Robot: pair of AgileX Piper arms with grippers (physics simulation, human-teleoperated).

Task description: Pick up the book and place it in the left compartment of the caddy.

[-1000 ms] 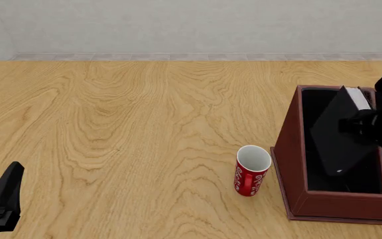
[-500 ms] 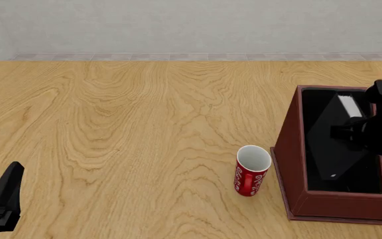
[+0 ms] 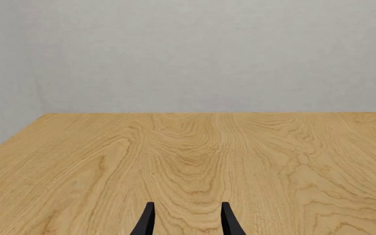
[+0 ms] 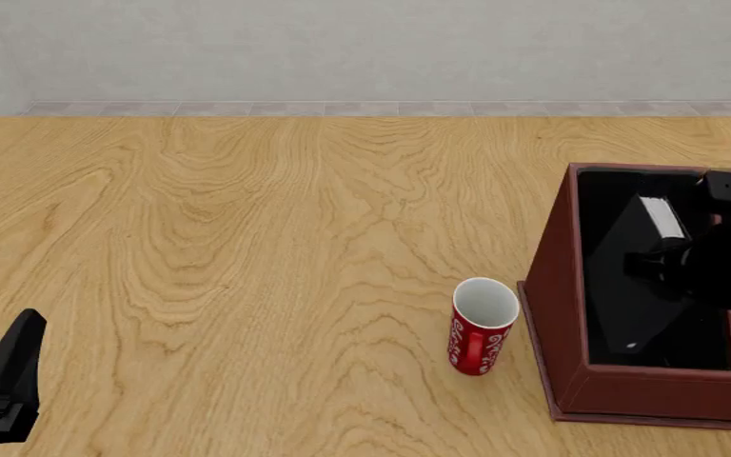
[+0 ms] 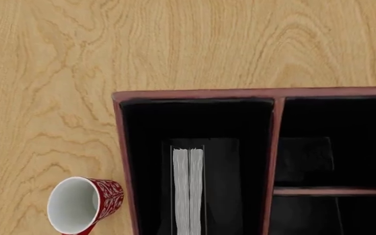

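Book (image 4: 639, 276) held tilted inside left compartment (image 4: 620, 195) of caddy (image 4: 556, 286), near table's right edge. Right hand (image 4: 696, 257) apparently clamped on book; left hand (image 3: 186, 220) parked, fingers apart. Advice: book lowered until seated, then released.

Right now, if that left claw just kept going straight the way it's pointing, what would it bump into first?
Probably nothing on the table. The left gripper points along bare wooden tabletop, and its own camera shows no object ahead, only the grey wall beyond the far edge. How far off that wall is can't be judged.
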